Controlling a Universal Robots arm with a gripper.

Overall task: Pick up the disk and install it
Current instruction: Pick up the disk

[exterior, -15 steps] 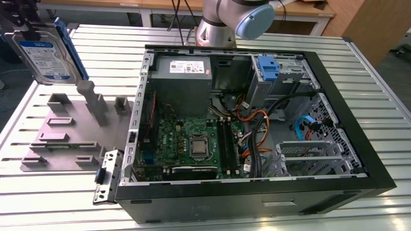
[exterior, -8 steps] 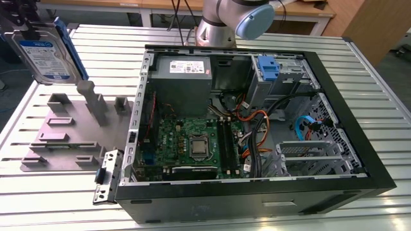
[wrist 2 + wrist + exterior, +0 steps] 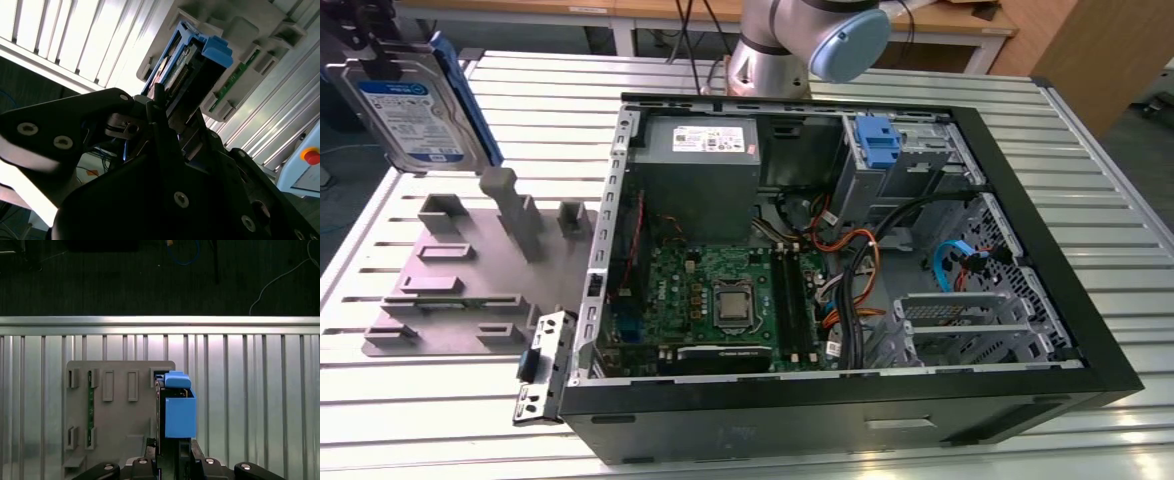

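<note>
Exterior view: the disk (image 3: 411, 110) is held upright above the grey holder (image 3: 467, 270) on the slatted surface (image 3: 400, 400), to the exterior view's left of the open computer case (image 3: 854, 250). In the first wrist view, the tool (image 3: 170, 449) is clamped on the disk's blue-framed edge.

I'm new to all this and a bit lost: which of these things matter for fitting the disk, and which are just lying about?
In the job:
disk, gripped by the hand
open computer case
grey rack

Lying about:
power-supply box
circuit board
cables
second blue carrier
</note>
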